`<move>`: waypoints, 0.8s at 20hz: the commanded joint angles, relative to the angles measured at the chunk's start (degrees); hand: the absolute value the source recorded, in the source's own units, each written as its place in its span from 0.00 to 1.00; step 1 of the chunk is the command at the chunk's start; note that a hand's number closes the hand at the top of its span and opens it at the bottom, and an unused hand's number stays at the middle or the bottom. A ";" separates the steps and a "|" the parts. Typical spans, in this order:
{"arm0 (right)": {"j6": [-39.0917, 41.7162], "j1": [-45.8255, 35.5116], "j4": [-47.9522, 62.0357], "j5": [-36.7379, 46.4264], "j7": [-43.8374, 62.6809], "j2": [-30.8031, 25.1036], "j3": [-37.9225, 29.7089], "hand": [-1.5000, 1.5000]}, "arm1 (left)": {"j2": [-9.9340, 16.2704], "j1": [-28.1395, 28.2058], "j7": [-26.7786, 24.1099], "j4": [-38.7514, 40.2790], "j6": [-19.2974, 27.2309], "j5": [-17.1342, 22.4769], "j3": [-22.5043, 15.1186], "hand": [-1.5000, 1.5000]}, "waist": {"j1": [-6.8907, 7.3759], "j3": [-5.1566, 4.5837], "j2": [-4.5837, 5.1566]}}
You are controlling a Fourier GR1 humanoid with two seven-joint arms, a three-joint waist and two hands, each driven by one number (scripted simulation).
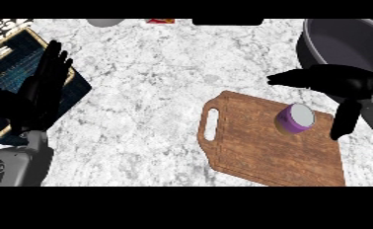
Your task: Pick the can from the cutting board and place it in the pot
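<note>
Two matte black hands — left hand (44,87), right hand (342,82) — slender-fingered; a grey forearm (29,161) shows behind the left.

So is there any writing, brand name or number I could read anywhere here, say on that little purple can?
None can be read.
Purple can with pale lid on the brown wooden cutting board: no lettering shows.
Small red and yellow item at the counter's far edge: too cut off to read.
Dark blue patterned mat at the left: pattern only, no words.
</note>
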 commanded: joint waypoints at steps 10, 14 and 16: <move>-3.60 4.65 4.70 12.74 -5.09 7.90 -2.05 0.00 | -2.49 -1.09 1.98 -0.39 -0.29 -2.56 1.48 0.50 | 0.03 0.02 0.03; -1.75 3.59 6.31 15.63 -5.40 9.59 -4.67 0.00 | -2.99 -0.69 0.22 0.36 -2.41 -2.46 2.55 0.50 | -0.03 0.01 0.02; -1.79 0.06 12.43 17.19 -5.71 11.67 -4.02 0.00 | -3.38 2.25 -4.29 1.78 -3.69 -1.92 3.40 0.50 | 0.41 0.00 0.13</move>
